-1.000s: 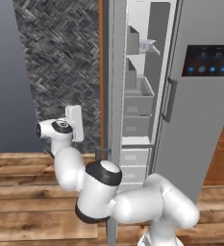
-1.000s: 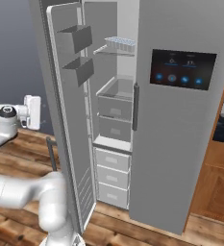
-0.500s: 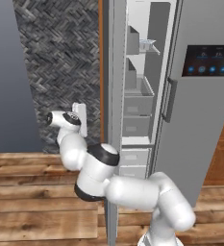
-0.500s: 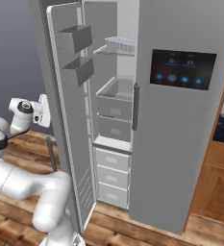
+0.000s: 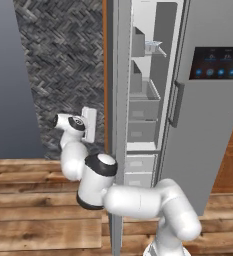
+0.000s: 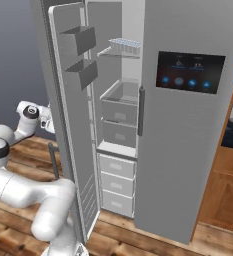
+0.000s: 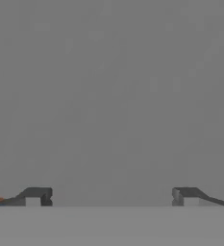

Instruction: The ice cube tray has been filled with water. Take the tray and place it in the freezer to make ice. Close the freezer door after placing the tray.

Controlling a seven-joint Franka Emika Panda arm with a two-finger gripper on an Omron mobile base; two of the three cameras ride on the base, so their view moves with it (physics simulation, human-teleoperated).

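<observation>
Jaws (image 7: pixel 111 197) spread wide and empty, pressed up to the outer face of the freezer door (image 6: pixel 70 125), probably to push it shut. Ice cube tray (image 6: pixel 125 46) already on the upper freezer (image 6: pixel 119 120) shelf, beyond the door from the jaws.

We see even, soft rendered light in both base views — no hard shadows, no glare. The freezer (image 6: pixel 119 100) interior reads brightest. Edges look slightly soft and low in detail, and the hand view is flat, dim grey — featureless.
</observation>
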